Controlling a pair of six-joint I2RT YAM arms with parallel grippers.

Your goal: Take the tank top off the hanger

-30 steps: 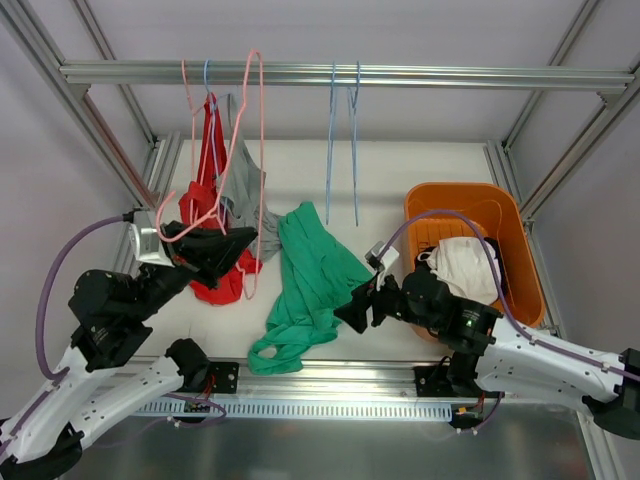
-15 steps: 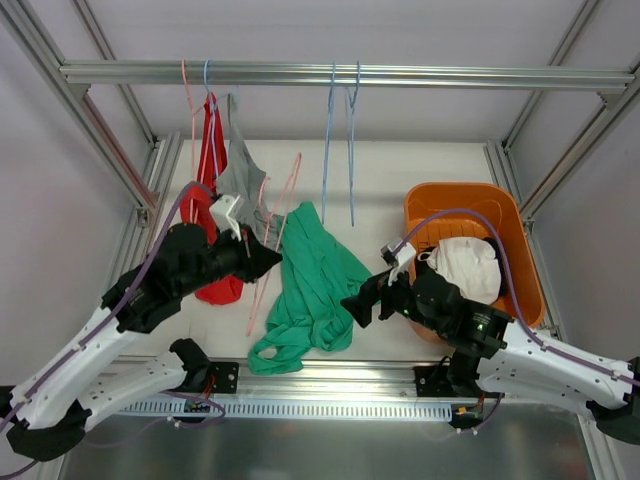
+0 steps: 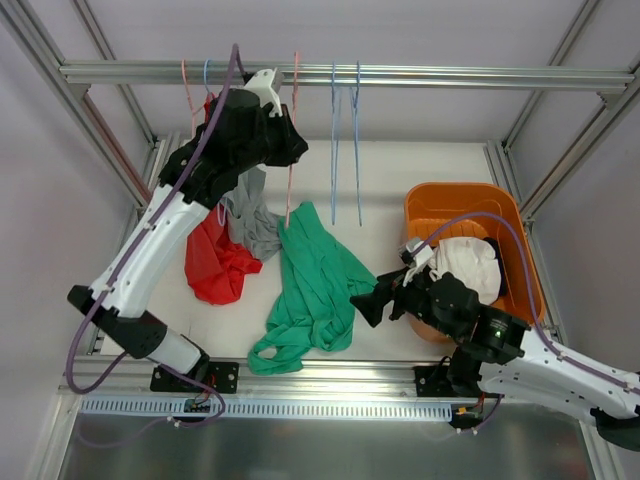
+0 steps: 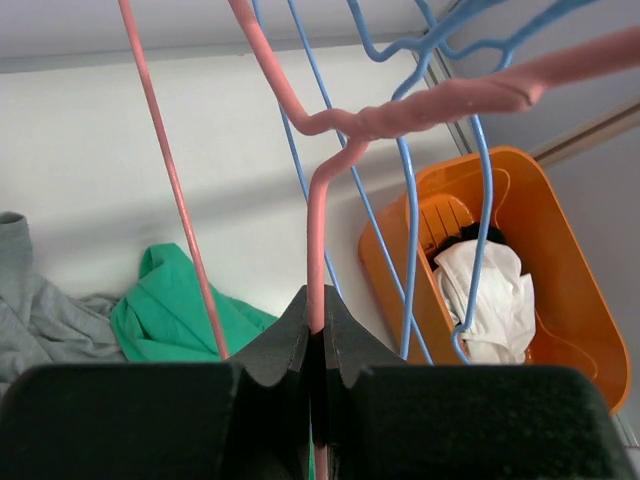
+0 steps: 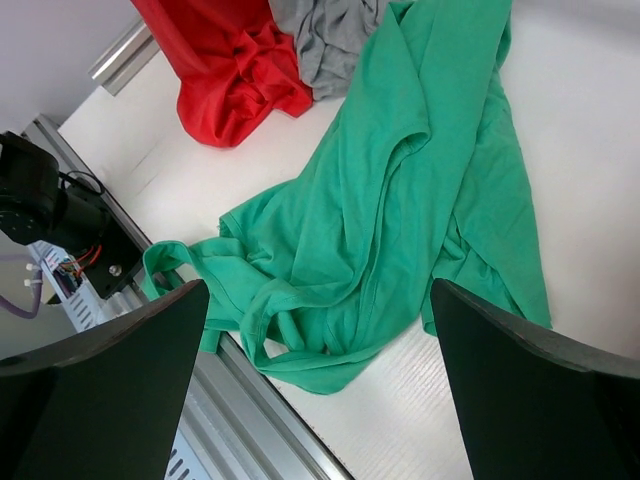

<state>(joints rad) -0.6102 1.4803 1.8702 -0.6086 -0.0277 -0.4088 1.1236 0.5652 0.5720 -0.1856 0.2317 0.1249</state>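
Note:
The green tank top point(image 3: 315, 280) lies crumpled on the white table, free of any hanger, and fills the right wrist view point(image 5: 400, 220). My left gripper point(image 3: 292, 148) is raised to the rail point(image 3: 450, 75) and is shut on the wire of a bare pink hanger point(image 3: 289, 200). In the left wrist view the pink hanger point(image 4: 400, 110) runs straight down into my left gripper point(image 4: 316, 322). My right gripper point(image 3: 365, 305) hovers low beside the tank top's right edge, open, with nothing between its fingers point(image 5: 100, 380).
A red garment point(image 3: 215, 265) and a grey one point(image 3: 250, 215) hang from hangers at the rail's left end, down to the table. Two bare blue hangers point(image 3: 345, 140) hang mid-rail. An orange basket point(image 3: 510, 215) holding a white garment point(image 3: 465, 265) stands at the right.
My left arm has moved across to the rail, carrying the pink hanger with it. My right gripper has opened wide and drawn back slightly to the right.

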